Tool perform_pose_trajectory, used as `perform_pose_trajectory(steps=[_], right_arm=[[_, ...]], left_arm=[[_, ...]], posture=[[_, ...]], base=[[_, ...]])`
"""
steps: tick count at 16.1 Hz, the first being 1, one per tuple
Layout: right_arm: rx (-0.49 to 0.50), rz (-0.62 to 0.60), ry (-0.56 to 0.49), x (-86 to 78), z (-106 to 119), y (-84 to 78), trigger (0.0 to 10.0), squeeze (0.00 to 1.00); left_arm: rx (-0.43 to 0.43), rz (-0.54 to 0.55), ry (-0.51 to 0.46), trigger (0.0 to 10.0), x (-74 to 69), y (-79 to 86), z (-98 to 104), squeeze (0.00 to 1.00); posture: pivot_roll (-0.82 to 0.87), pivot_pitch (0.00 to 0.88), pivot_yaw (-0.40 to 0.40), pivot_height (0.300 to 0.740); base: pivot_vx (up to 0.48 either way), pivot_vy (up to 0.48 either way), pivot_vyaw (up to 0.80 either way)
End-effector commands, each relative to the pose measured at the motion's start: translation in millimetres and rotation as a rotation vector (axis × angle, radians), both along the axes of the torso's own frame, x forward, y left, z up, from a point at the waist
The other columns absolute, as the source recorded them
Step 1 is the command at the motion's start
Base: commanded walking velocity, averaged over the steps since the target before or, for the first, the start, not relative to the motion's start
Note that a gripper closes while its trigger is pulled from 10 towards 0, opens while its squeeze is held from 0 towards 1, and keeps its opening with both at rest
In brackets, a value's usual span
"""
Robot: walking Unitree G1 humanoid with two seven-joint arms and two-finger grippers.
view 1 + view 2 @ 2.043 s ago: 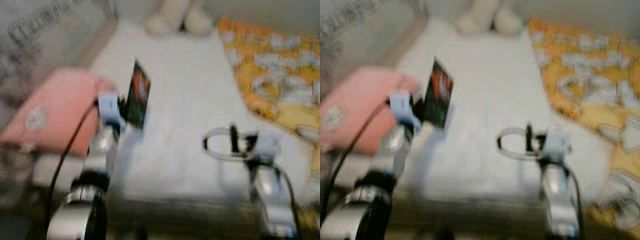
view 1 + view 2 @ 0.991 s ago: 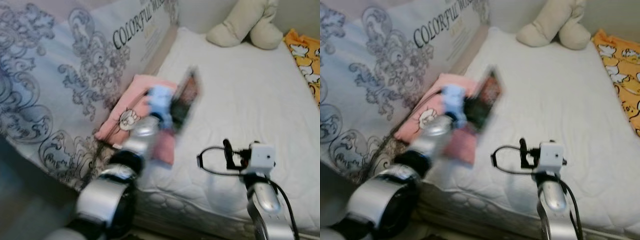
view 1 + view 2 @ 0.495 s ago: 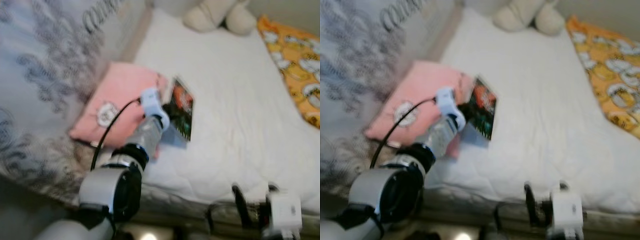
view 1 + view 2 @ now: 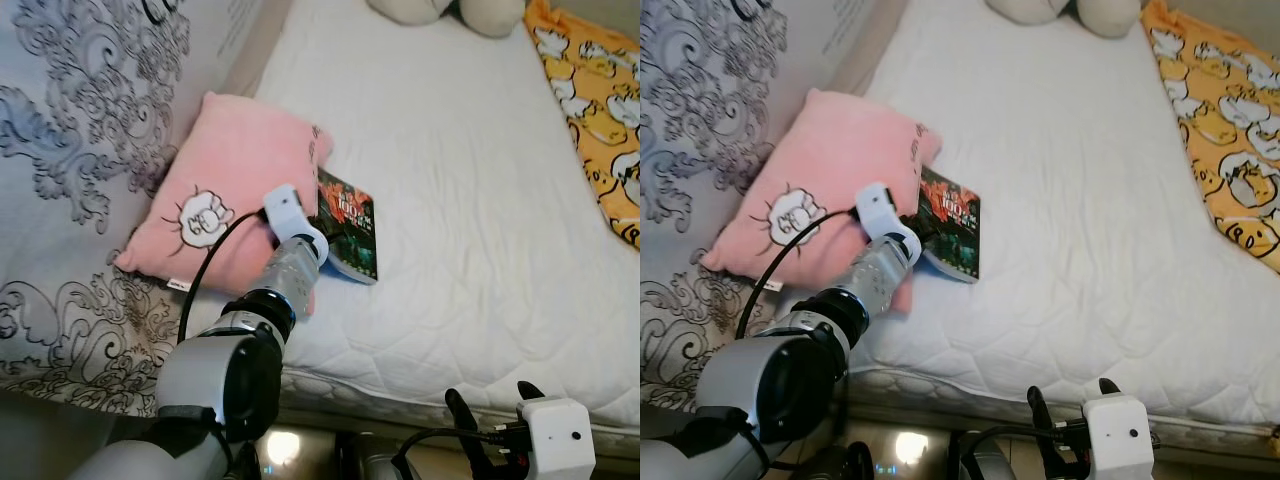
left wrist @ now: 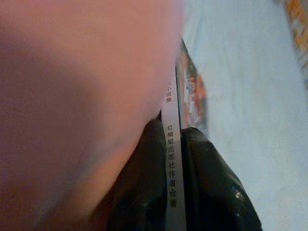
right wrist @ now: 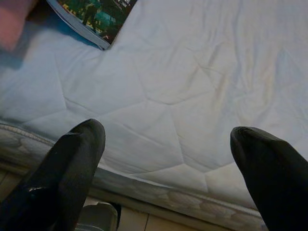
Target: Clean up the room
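A dark-covered book (image 4: 352,228) is held tilted over the white mattress (image 4: 480,200), its spine against the edge of a pink pillow (image 4: 230,175). My left gripper (image 4: 320,213) is shut on the book's spine; in the left wrist view both black fingers (image 5: 144,178) pinch the white spine (image 5: 172,159), with the pillow (image 5: 72,96) pressing close on one side. My right gripper (image 6: 166,139) hangs open over the mattress's front edge (image 6: 159,187), nothing between its fingers, and the book's corner (image 6: 91,17) lies far ahead of it.
A cream plush toy (image 4: 440,8) sits at the bed's far end. An orange patterned blanket (image 4: 600,90) covers the right side. Grey ornamented fabric (image 4: 70,130) rises along the left of the bed. Bare mattress stretches between the book and the blanket.
The view has tilted down and sharpened. My left gripper has lowered the book from upright to a tilt beside the pillow. My right arm has moved to the bed's front edge.
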State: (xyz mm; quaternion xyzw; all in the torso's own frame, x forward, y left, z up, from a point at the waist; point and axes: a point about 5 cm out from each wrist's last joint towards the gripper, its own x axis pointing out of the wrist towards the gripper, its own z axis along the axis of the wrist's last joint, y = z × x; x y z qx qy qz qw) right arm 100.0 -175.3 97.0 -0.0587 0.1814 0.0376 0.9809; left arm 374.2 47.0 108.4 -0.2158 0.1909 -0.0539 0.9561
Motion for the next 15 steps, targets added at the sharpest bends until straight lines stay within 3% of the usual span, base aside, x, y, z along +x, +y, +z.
perform_pose_trajectory(steps=[1, 3, 4, 5, 6, 7, 10, 15], right_arm=[[-0.022, -0.008, 0.004, -0.2, 2, -3.4, 10.0, 0.00], [-0.017, -0.001, 0.011, 1.4, -1, -1.3, 10.0, 0.00], [-0.014, 0.004, 0.012, 4.1, -2, 0.0, 10.0, 0.00], [-0.014, 0.005, 0.011, 4.7, -2, 0.1, 10.0, 0.00], [-0.015, 0.005, 0.012, 4.8, -2, -0.4, 10.0, 0.00], [-0.016, 0.005, 0.014, 4.3, -3, -0.8, 10.0, 0.00], [-0.019, 0.006, 0.018, 5.4, -5, 0.0, 10.0, 0.00], [-0.020, -0.003, 0.003, 12.6, -7, -0.1, 10.0, 0.00]], left_arm=[[0.057, -0.090, 0.034, 10.0, -17.4, -29.5, -15, 0.00], [0.167, -0.166, -0.001, 10.0, -20.3, -33.7, -17, 0.00], [0.275, -0.227, 0.005, 10.0, -29.6, -34.3, -32, 0.00], [0.280, -0.230, 0.012, 10.0, -31.6, -33.5, -35, 0.00], [0.310, -0.234, 0.006, 10.0, -32.4, -31.6, -37, 0.69], [0.319, -0.240, -0.001, 10.0, -32.3, -31.4, -37, 1.00], [0.287, -0.250, -0.014, 10.0, -30.5, -35.2, -32, 1.00], [0.517, -0.328, -0.238, 10.0, -12.9, -34.1, -1, 1.00]], posture=[[-0.37, 0.223, -0.117, 0.740], [-0.36, 0.222, -0.115, 0.740], [-0.36, 0.220, -0.114, 0.740], [-0.36, 0.219, -0.115, 0.740], [-0.35, 0.222, -0.115, 0.740], [-0.35, 0.221, -0.113, 0.740], [-0.35, 0.215, -0.106, 0.740], [-0.34, 0.189, -0.089, 0.740]], base=[[0.000, 0.000, 0.00], [0.000, 0.000, 0.00], [0.000, 0.000, 0.00], [0.000, 0.000, 0.00], [0.000, 0.000, 0.00], [0.000, 0.000, 0.00], [0.000, 0.000, 0.00], [0.000, 0.000, 0.00]])
